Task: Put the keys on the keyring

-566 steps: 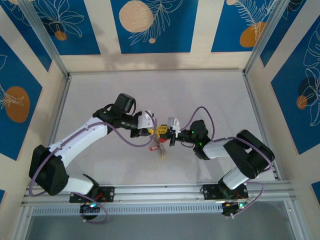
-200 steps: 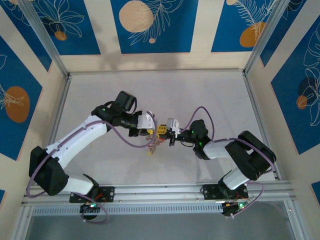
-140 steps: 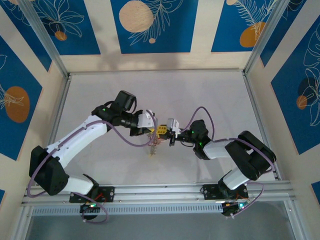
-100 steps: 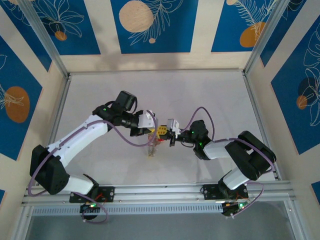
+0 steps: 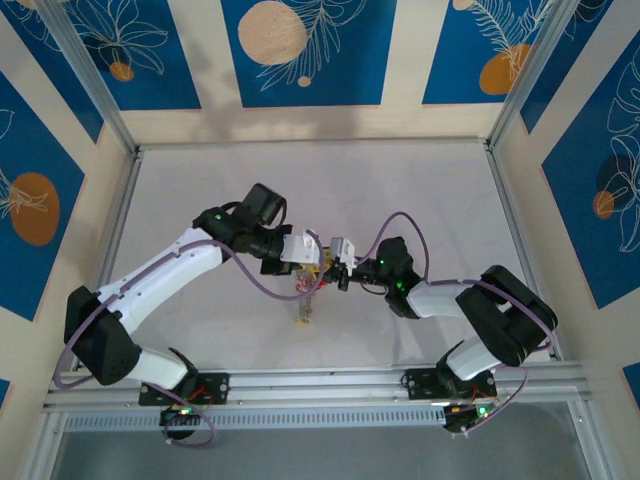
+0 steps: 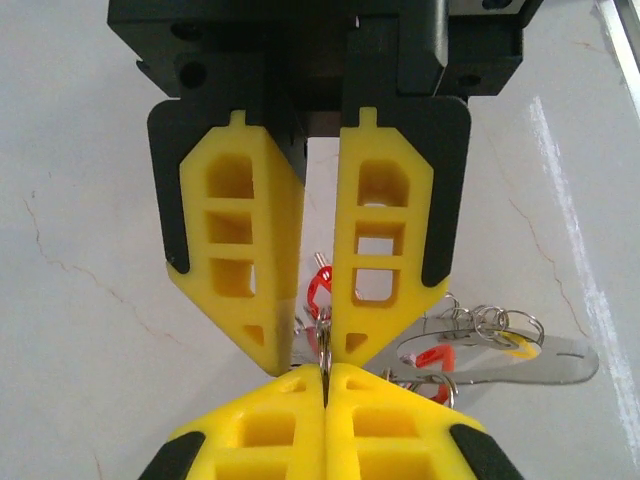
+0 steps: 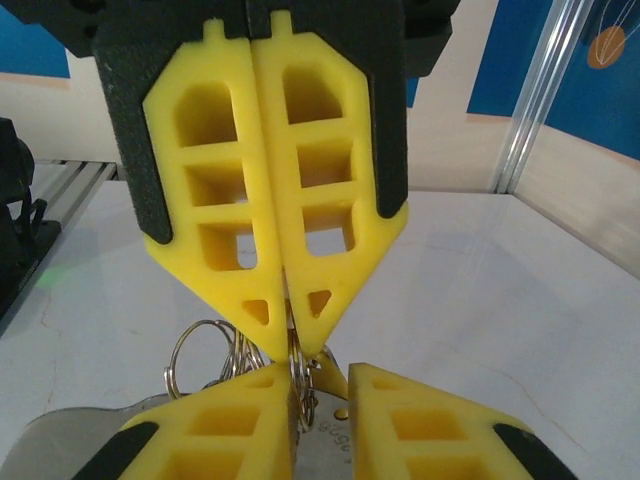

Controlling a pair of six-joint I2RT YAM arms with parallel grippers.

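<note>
Compare with the frame half a second back: find the left gripper (image 5: 312, 258) turned a little, its tips still at the right gripper (image 5: 330, 266). Locate both tools tip to tip above the middle of the pale marbled table (image 5: 200, 190).

In the left wrist view, note the yellow fingers (image 6: 275, 240) converging to pressed-together tips, pinching the thin grey wire hoop of the keyring (image 6: 322, 338). Directly opposite, see the other tool's yellow fingers standing apart with a gap between them.

In the right wrist view, read the right fingers (image 7: 235, 215) as parted, not gripping that thin wire.

Find the small silvery keys (image 5: 304, 300), with red and yellow tags, in a bunch below the tips in the top view. Note a red tag (image 6: 318, 288) just behind the left tips, small wire rings (image 7: 205, 355) beside the right tips, and a flat silvery metal piece (image 6: 540, 362) lower right.
</note>
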